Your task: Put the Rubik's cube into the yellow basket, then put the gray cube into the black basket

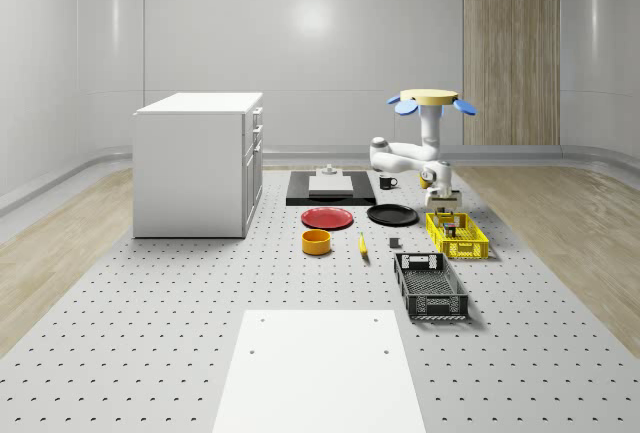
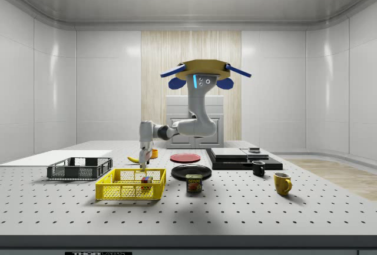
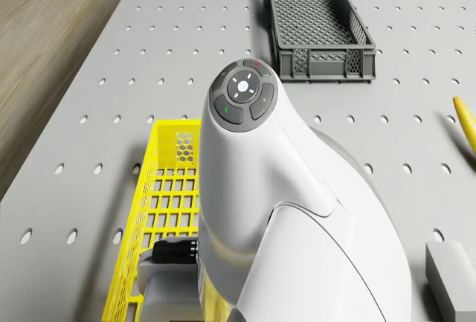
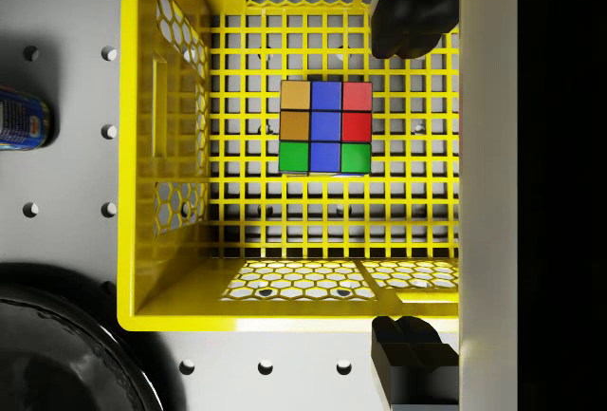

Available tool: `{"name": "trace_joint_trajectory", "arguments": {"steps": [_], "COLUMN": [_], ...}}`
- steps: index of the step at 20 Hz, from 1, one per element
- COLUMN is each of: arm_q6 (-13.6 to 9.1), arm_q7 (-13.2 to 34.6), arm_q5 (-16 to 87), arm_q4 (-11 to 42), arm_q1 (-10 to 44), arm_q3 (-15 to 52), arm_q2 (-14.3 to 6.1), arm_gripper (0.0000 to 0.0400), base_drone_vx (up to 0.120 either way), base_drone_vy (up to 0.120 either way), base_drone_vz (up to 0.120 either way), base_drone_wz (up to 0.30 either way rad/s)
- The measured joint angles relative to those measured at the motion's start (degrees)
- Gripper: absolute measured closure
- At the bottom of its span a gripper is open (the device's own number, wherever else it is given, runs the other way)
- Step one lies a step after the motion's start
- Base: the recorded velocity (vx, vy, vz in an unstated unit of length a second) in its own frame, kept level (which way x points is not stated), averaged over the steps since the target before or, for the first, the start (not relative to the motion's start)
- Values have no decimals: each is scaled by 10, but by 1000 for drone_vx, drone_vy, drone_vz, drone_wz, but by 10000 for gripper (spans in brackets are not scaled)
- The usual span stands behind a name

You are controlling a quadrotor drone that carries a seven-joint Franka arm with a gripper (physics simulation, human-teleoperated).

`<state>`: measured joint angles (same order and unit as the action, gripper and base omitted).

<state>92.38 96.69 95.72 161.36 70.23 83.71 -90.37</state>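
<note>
One Rubik's cube [image 4: 325,128] square in yellow basket [image 4: 171,278].

white cabinet [image 1: 198,165], wood-panelled wall [image 1: 510,48]

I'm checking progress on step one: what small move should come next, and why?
Probably move the tool sideways toward the gray cube, away from above the yellow basket: the Rubik's cube already lies on its floor, fingers apart and clear. The drone hovers above.

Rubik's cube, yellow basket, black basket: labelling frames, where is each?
Rubik's cube [image 4: 325,128], wrist view, centre of top face.
Yellow basket [image 4: 285,311], wrist view, near rim.
Black basket [image 1: 431,302], whole-scene view, front wall.
</note>
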Motion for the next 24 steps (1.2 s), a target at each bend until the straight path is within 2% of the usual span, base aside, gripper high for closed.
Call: {"name": "trace_joint_trajectory", "arguments": {"steps": [24], "arm_q6": [8], "arm_q7": [1], "arm_q5": [-9], "arm_q4": [0], "arm_q1": [1], "arm_q3": [6], "arm_q2": [-10], "arm_gripper": [0], "base_drone_vx": [0], "base_drone_vy": [-120], "base_drone_vz": [0], "base_drone_wz": [0]}}
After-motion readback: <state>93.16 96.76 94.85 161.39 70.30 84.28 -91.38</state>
